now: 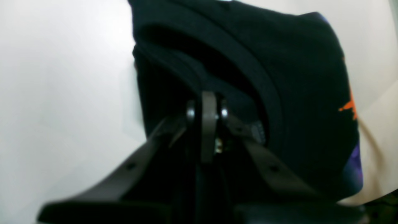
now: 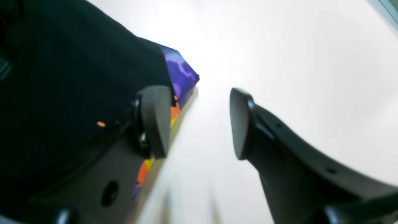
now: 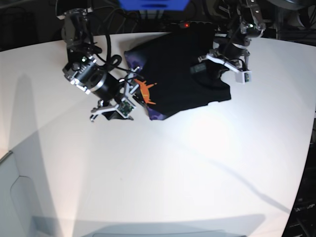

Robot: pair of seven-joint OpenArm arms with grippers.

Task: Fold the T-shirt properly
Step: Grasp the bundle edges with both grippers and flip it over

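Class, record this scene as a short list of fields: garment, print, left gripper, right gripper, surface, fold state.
garment: black T-shirt
print: orange and purple, showing along one edge
left gripper: shut on the T-shirt
right gripper: open, beside the printed edge, holding nothing
surface: white table
fold state: bunched and partly doubled over, not neatly folded

A robot workspace, perhaps a lab; the exact kind of room cannot be told

Two jointed robot arms, the left one (image 3: 237, 39) and the right one (image 3: 94, 64), reach over a broad, smooth white work surface (image 3: 158, 173) that fills nearly the whole base view. Exposed metal brackets and dark joints show on both arms. Between the arms, at the far edge, sits a blue-lit part (image 3: 154, 5). Dark cables (image 3: 308, 207) run along the right side.
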